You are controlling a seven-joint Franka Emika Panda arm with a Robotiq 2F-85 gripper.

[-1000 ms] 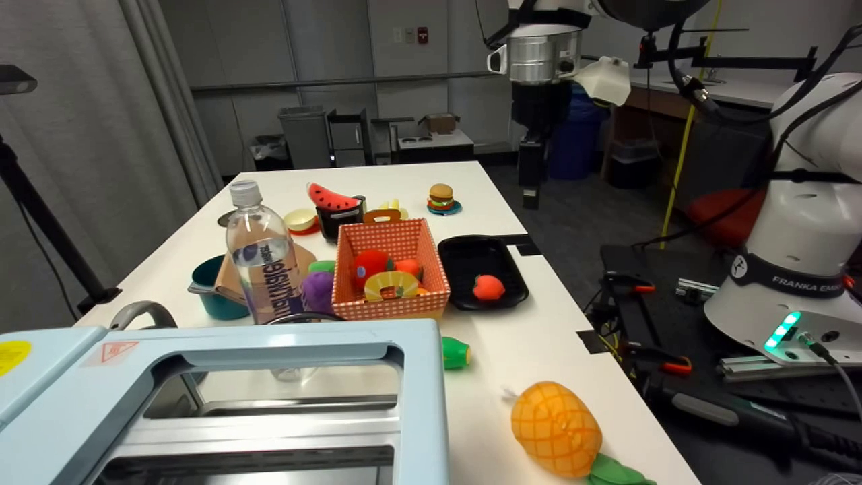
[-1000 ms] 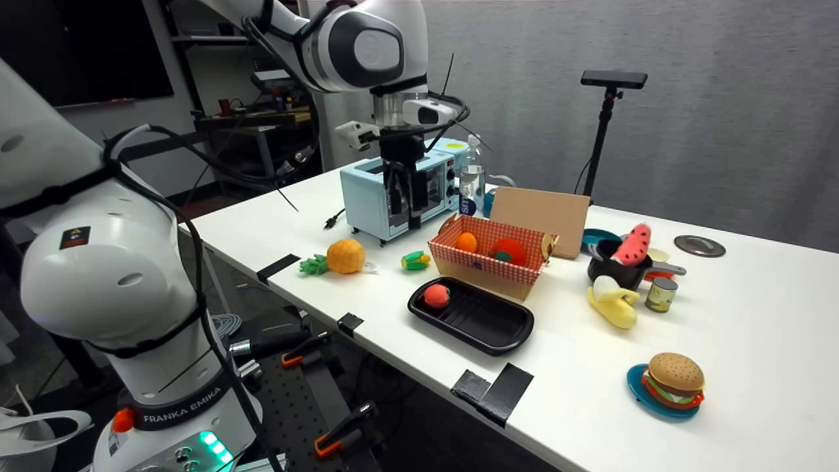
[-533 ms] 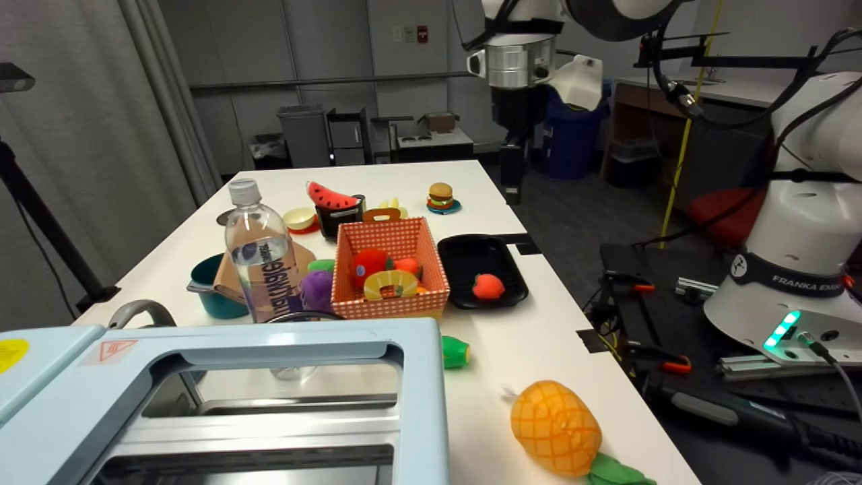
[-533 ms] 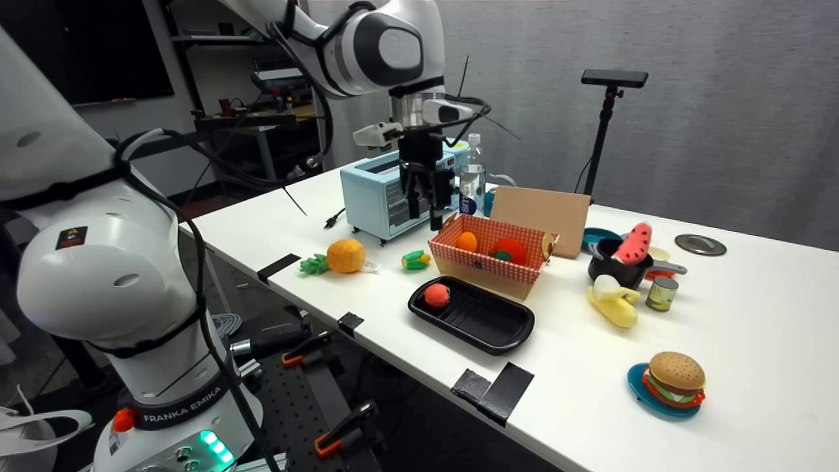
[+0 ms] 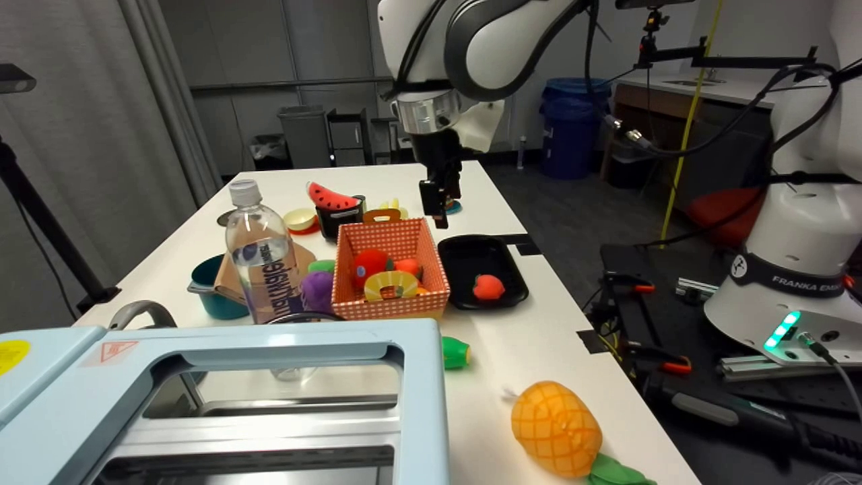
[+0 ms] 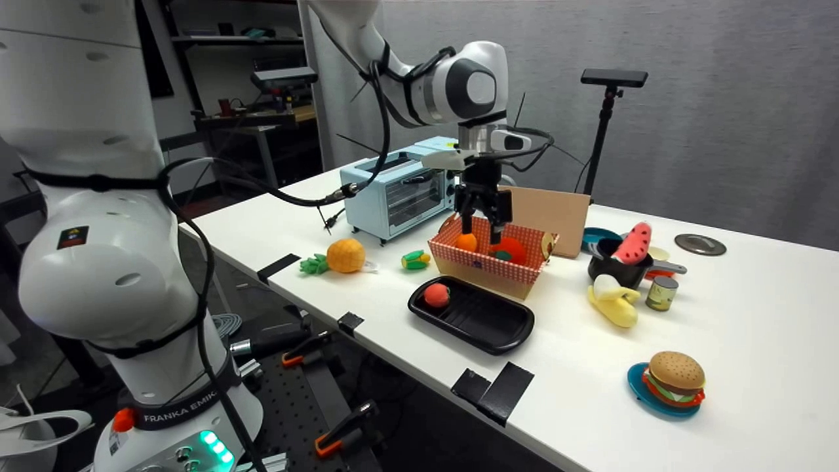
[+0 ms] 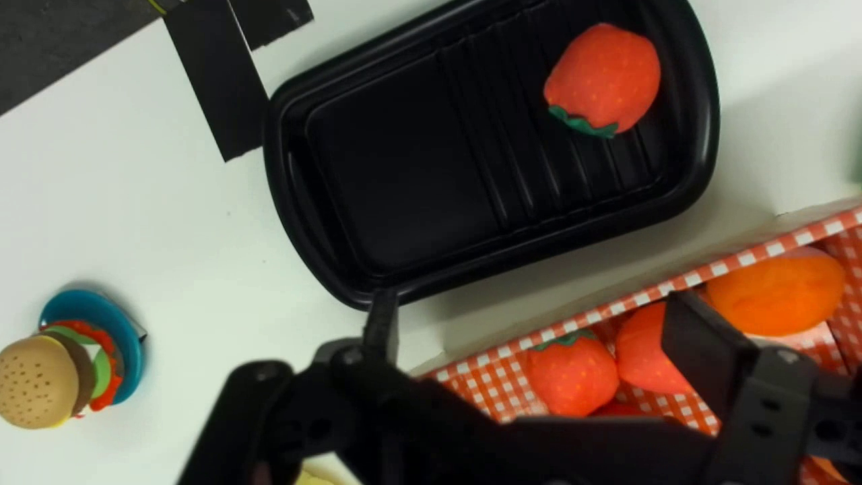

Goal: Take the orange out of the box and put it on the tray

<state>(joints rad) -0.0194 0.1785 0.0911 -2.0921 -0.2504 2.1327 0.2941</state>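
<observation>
Your gripper (image 7: 542,328) is spread and empty, so I'd get it centered over the orange (image 7: 778,291), below and off to one side in the box (image 6: 488,278), before dropping straight down.

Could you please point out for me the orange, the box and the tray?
Orange (image 7: 781,293), wrist view: middle of its visible surface.
Box (image 6: 486,271), in an exterior view: outer side wall.
Tray (image 7: 417,175), wrist view: its bare floor.
</observation>
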